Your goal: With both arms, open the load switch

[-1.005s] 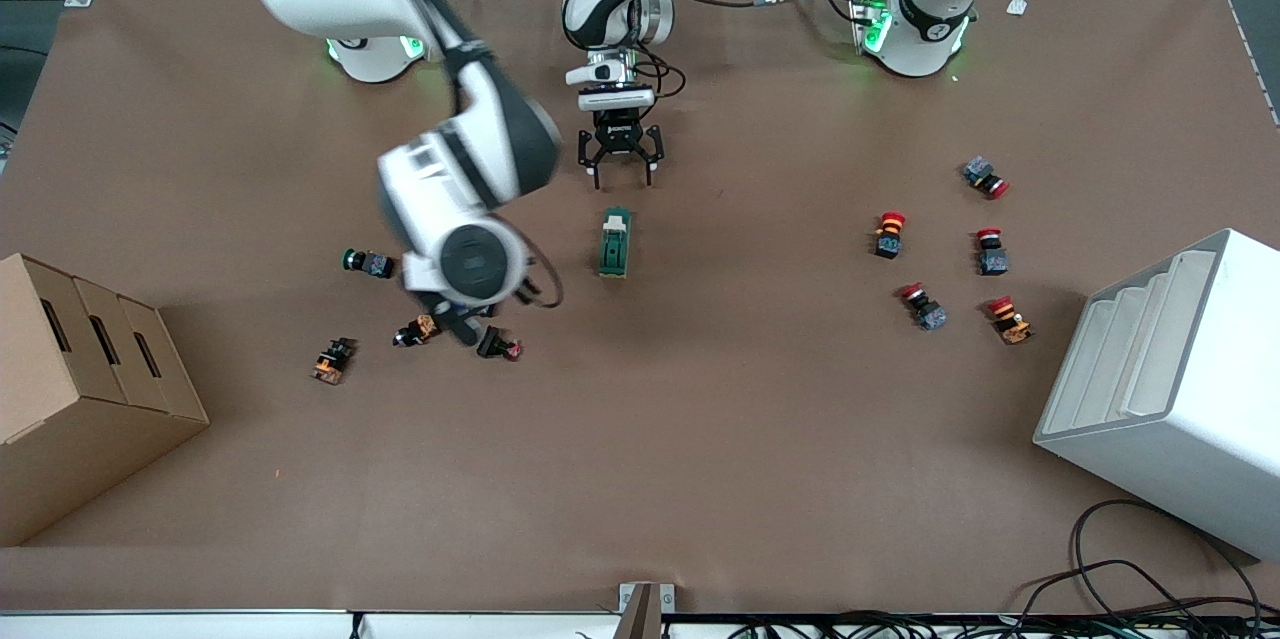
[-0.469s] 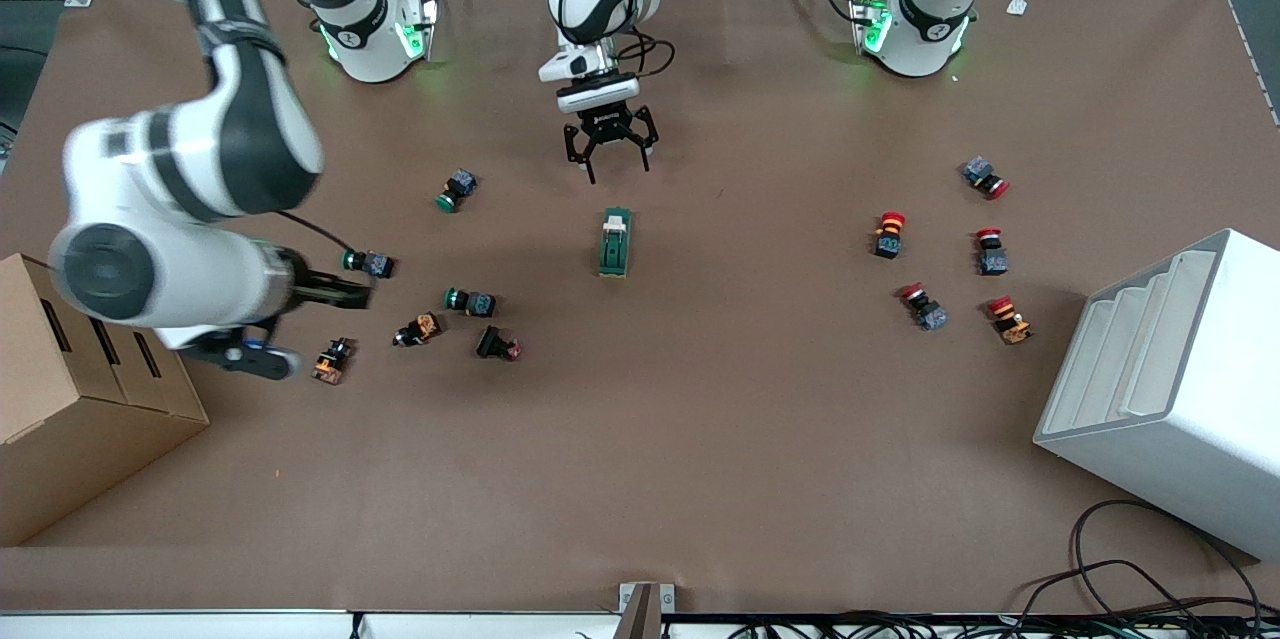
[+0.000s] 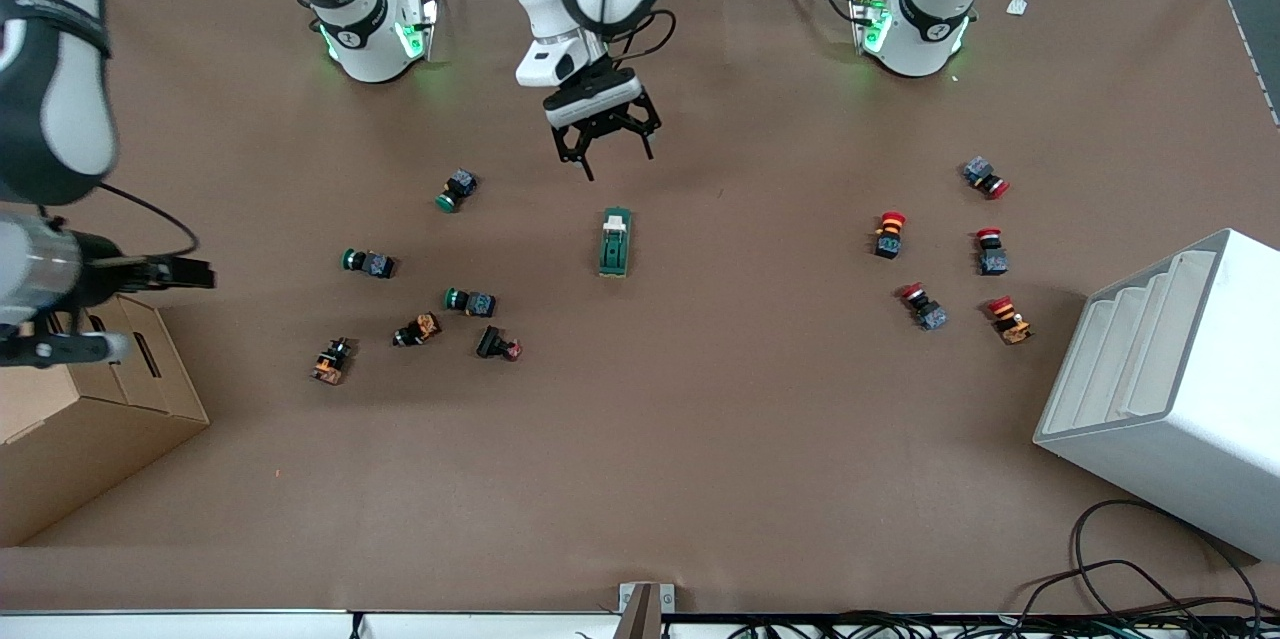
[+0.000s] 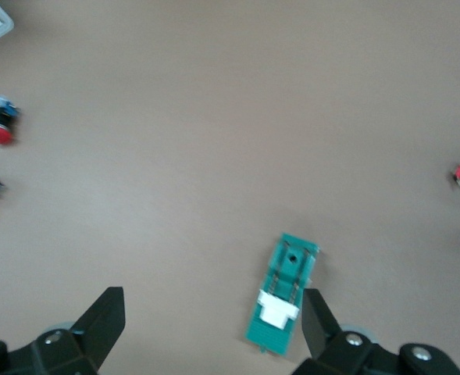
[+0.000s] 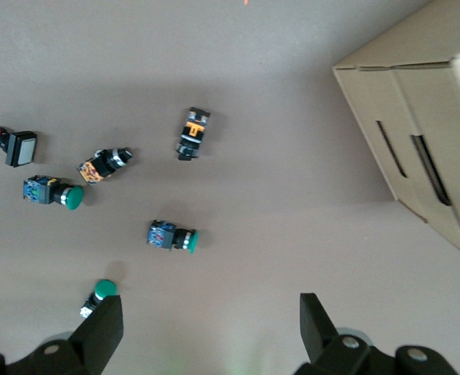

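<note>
Now untouched: load switch lying flat mid-table, white lever end toward the robots' bases.

Above it, slightly toward the bases, left gripper with fingers spread wide and empty, lifted away a little from a second ago. Far off toward the cardboard box, right gripper, swung away from the push buttons, fingers apart, holding nothing. Both drawing away from the table, nothing opened yet.

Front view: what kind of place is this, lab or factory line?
Likely a robot lab bench: a brown-covered table framed in aluminium, push buttons and a load switch scattered as practice parts, and loose cables along the edge.
</note>
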Controlling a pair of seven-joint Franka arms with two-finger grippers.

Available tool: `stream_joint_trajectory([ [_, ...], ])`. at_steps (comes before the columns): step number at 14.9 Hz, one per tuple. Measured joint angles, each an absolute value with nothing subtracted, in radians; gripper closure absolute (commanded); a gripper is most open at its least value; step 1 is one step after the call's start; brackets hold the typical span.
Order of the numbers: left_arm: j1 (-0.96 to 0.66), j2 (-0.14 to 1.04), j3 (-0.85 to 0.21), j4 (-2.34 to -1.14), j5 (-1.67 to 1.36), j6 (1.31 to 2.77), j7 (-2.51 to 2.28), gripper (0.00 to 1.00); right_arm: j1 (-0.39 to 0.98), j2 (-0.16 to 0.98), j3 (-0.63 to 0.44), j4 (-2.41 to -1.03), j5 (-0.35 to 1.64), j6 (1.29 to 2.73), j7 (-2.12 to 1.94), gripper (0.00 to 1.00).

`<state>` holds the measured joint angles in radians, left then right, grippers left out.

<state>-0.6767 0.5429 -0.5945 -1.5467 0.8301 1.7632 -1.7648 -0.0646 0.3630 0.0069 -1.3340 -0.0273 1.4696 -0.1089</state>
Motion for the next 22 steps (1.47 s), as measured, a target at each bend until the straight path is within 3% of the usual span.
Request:
stream_joint_trajectory([
  [4,-0.544,0.461,-0.593,-1.439,0.665,1.678,-1.577,0.00,-0.071,0.310,0.013,-1.331,-0.030,1.439,-0.111,0.00],
  [12,-0.193,0.307,-0.583,-1.394,0.355,1.671,-1.266,0.00,-0.074,0.285,0.016,-1.277,-0.038,1.384,-0.111,0.00],
  [18,-0.104,0.136,-0.333,-1.404,0.097,1.569,-0.769,0.00,-0.073,0.284,0.022,-1.258,-0.038,1.351,-0.111,0.00],
  [22,-0.027,0.065,-0.255,-1.428,0.056,1.477,-0.507,0.00,-0.073,0.268,0.026,-1.251,-0.036,1.302,-0.111,0.00],
])
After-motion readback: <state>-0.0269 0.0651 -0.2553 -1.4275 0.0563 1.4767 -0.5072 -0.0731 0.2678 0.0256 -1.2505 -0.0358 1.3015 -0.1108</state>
